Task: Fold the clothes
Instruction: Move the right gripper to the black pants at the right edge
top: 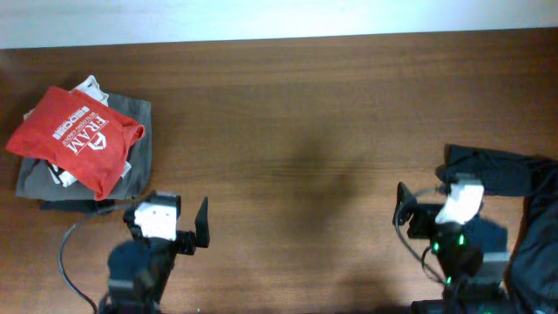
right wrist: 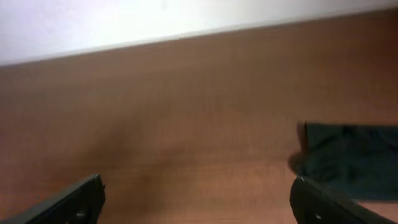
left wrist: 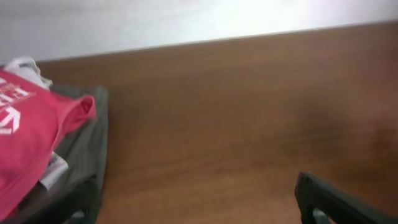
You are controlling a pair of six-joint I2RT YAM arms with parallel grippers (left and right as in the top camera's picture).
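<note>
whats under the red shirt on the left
The red shirt lies on a folded grey pile, with something white poking out between them. What the white thing is, and how many garments are stacked, is covered.

right gripper [right wrist: 198, 202] spread wide above brown table [right wrist: 186, 106], black leggings [right wrist: 351, 155] lying near its right fingertip [right wrist: 326, 205], white wall [right wrist: 186, 25] behind

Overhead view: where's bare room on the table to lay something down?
The wide middle of the table, from the red T-shirt on its grey folded pile at left to the black leggings at right, is bare. Crowded: the left and right edges.
</note>
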